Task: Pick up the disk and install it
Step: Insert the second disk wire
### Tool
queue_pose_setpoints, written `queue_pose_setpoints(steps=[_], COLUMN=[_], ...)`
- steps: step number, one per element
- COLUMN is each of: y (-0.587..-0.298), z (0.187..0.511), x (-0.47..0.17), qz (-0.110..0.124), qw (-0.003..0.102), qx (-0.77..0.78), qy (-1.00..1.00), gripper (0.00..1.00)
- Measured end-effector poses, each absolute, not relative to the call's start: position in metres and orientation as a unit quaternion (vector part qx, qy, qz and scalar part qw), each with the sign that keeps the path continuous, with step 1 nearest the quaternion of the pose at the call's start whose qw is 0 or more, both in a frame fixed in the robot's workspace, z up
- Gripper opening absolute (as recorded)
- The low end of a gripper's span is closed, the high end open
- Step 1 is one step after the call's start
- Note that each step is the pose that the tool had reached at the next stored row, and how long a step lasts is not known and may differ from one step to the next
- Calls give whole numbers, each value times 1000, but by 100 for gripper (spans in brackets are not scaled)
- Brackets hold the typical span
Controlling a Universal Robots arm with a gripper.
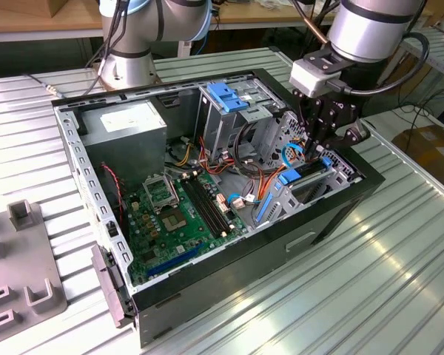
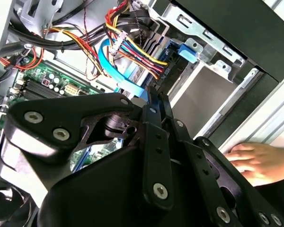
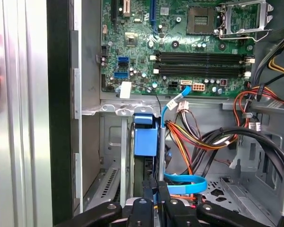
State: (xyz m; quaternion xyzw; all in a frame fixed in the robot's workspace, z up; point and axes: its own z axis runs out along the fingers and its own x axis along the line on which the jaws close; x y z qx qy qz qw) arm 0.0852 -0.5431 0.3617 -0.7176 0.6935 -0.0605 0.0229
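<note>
Ribbed metal panels form the surface carrying an open computer case on its side. Working outward from the jaws: in both wrist views they stand drawn together, close beside the disk, of which mainly a thin dark edge and the blue plastic carrier frame show. The gripper hangs low inside the case, over the drive bay at the exterior view's right. The disk appears partly entered into that bay, beside a light-blue flat cable. Judged step: installation, seating under way. Full seating would call for straight travel along the bay rails, clear of cables. A person's hand rests just outside the case wall.
</note>
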Motion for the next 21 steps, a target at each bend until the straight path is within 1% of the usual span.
queue_pose_setpoints(steps=[6, 9, 13, 16, 21], y=[-545, -546, -546, -546, -546], z=[359, 357, 354, 352, 350], x=[80, 78, 76, 73, 73], qz=[-69, -77, -84, -87, -88], qw=[31, 39, 46, 49, 50], qx=[-719, -718, -717, -716, -705], qy=[691, 691, 690, 691, 702], gripper=[16, 16, 16, 16, 16])
